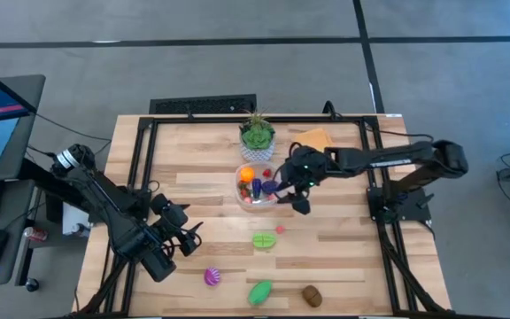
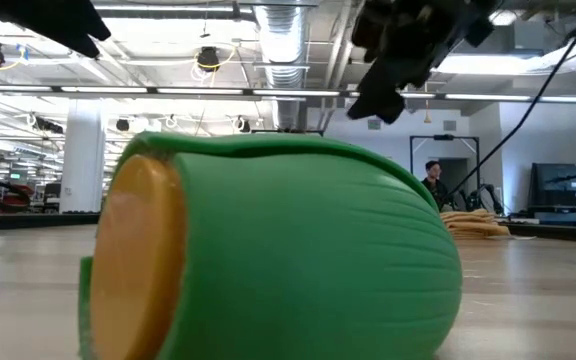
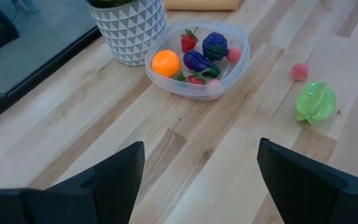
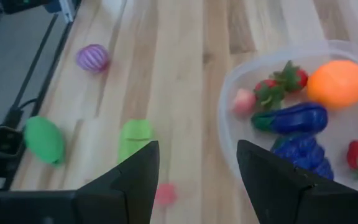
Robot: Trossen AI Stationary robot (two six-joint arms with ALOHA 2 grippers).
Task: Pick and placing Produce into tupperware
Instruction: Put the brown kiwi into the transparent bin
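1. Clear plastic tupperware is sitting near the middle of the table, just in front of the white-potted plant, and is already holding an orange fruit, a purple eggplant, a dark blue berry piece, strawberries and a small pink piece.
2. Right gripper is hovering at the container's rim on the right arm's side; its fingers are standing apart with nothing between them.
3. Left gripper is waiting near the table's left front, fingers spread wide and empty.
4. Produce outside the container: a green ridged piece and a small pink piece are lying just in front of the container; a purple striped piece, a green oval piece and a brown piece are lying along the front edge.
5. Judged step: the right arm appears to be heading for the next item, likely the green ridged piece or the pink one beside it.
6. Handling note: the claw should be coming down centred over one piece, keeping clear of its neighbour, closing across the narrow width, lifting above the rim and releasing low over a bare part of the container so nothing is bouncing out.
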